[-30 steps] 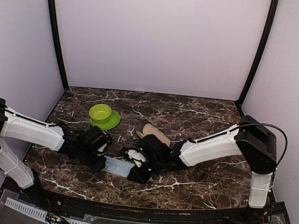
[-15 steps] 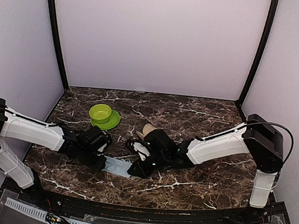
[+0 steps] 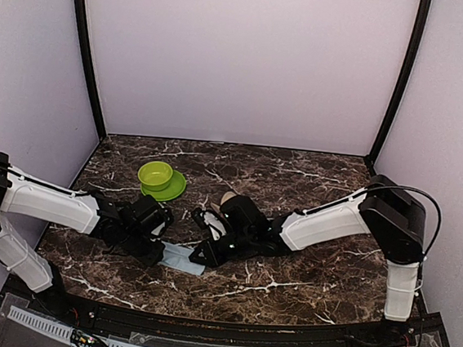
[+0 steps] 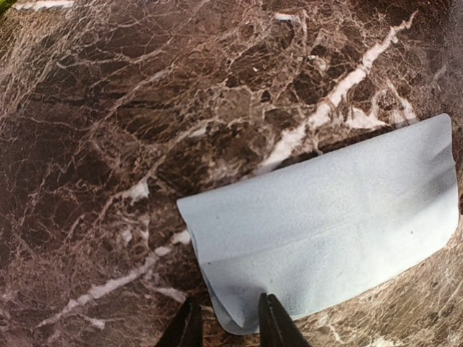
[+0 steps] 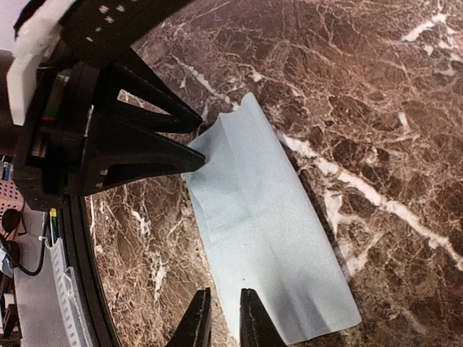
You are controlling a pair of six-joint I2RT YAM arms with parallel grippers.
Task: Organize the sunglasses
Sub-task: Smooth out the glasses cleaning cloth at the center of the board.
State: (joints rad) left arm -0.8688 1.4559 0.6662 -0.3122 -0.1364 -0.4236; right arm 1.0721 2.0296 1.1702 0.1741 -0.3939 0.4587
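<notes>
Early stage | cloth [image 3: 180, 259] at table's 6 o'clock | left gripper [image 4: 228, 322] slightly open, straddling its 9 o'clock corner | right gripper [image 5: 223, 318] nearly closed at 3 o'clock edge, grip unclear | sunglasses not visible; case [image 3: 229, 198] awaits them.

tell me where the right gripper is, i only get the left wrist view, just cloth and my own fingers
Observer: The right gripper is poised at the end of the cloth opposite yours, jaws slightly apart.
Operator: anything else on the table
Observer: A green bowl sits on a green plate, beyond the left arm.
Operator: see a case anywhere
Observer: A tan object, possibly the case, lies just behind the right arm, partly hidden.
</notes>
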